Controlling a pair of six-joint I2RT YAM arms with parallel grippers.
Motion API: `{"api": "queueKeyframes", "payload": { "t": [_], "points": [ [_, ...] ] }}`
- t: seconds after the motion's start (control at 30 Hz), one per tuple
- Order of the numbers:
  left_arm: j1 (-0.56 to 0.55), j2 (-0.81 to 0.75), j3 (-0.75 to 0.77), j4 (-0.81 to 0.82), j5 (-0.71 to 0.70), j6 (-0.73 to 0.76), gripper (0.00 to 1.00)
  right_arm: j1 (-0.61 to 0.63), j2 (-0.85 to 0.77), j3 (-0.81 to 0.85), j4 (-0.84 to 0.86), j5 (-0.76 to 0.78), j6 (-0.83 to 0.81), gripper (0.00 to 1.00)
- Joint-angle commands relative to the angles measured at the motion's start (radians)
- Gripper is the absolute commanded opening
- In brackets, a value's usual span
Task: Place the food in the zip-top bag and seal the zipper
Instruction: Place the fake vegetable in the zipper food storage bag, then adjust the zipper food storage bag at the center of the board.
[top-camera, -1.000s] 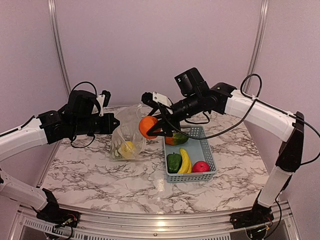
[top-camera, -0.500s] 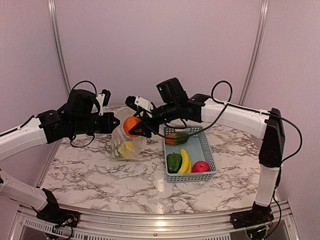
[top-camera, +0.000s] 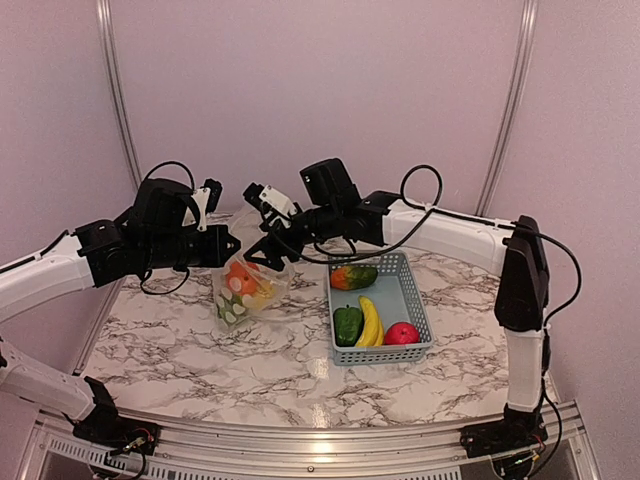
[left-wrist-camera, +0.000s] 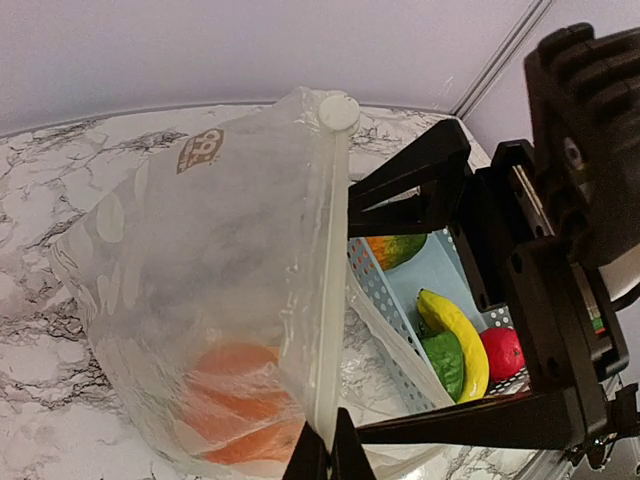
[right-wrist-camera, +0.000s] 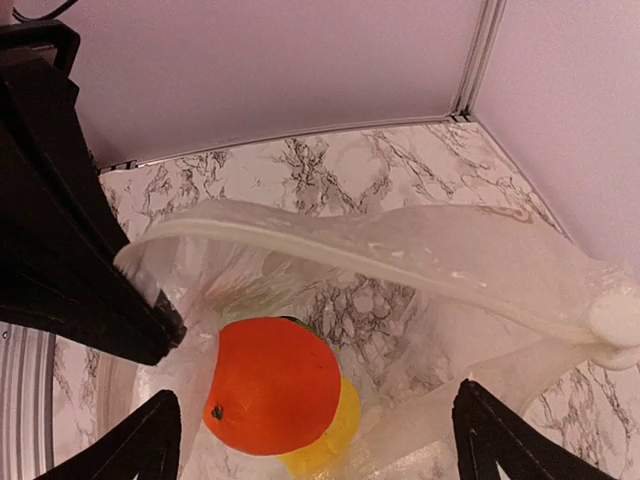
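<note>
The marble table (top-camera: 300, 370) carries a light-blue basket (top-camera: 405, 288), and both arms reach in just to the left of it. The zip-top bag (top-camera: 245, 290) hangs upright to the left of the basket, its bottom on the table and its mouth held up and open. The left gripper (left-wrist-camera: 328, 450) is clamped tight on the mouth edge of the bag, pinching the zipper (left-wrist-camera: 325, 300) on the side away from the basket. The right gripper (right-wrist-camera: 315, 430) hovers over the bag's mouth with its fingers spread wide and nothing between them. Below it, the orange (right-wrist-camera: 272, 385) lies loose inside the bag on top of a yellow piece (right-wrist-camera: 335, 430).

Four pieces lie in the basket. The banana (top-camera: 371, 322) and the green pepper (top-camera: 347, 324) lie side by side in its near half. The pinkish-red apple (top-camera: 402, 333) sits in its near right corner, and the orange and green mango (top-camera: 353, 276) lies at its far left end.
</note>
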Motion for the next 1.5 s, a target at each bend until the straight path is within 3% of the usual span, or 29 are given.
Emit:
{"api": "queueKeyframes", "payload": {
  "t": [0.0, 0.13, 0.2, 0.37, 0.57, 0.77, 0.97, 1.1, 1.27, 1.47],
  "points": [
    [-0.002, -0.027, 0.007, -0.002, -0.005, 0.021, 0.00, -0.007, -0.153, -0.054, -0.029, -0.098, 0.023, 0.91],
    [-0.003, -0.015, 0.008, 0.000, 0.001, 0.023, 0.00, -0.018, -0.241, -0.137, -0.075, -0.133, -0.017, 0.91],
    [-0.002, -0.015, 0.003, 0.002, 0.003, 0.024, 0.00, -0.033, -0.278, -0.170, -0.096, -0.089, -0.021, 0.97],
    [-0.003, -0.014, -0.001, -0.006, -0.020, 0.040, 0.00, -0.127, -0.353, -0.249, -0.084, -0.071, 0.000, 0.98],
    [-0.003, -0.006, 0.003, 0.000, -0.024, 0.046, 0.00, -0.194, -0.341, -0.333, -0.101, -0.126, -0.021, 0.98],
    [-0.002, 0.006, 0.013, 0.006, -0.020, 0.040, 0.00, -0.193, -0.178, -0.287, -0.162, -0.251, 0.021, 0.68],
    [-0.002, 0.008, 0.021, 0.017, -0.009, 0.029, 0.00, -0.169, -0.080, -0.204, -0.168, -0.310, 0.076, 0.60],
    [-0.001, 0.013, 0.024, 0.018, -0.015, 0.026, 0.00, -0.141, -0.027, -0.135, -0.196, -0.350, 0.103, 0.48],
    [-0.002, 0.012, 0.021, 0.023, -0.015, 0.022, 0.00, -0.119, -0.038, -0.148, -0.191, -0.373, 0.137, 0.46],
    [-0.002, -0.048, 0.000, 0.052, -0.105, -0.029, 0.00, -0.155, -0.184, -0.297, -0.082, -0.308, 0.186, 0.51]
  ]
}}
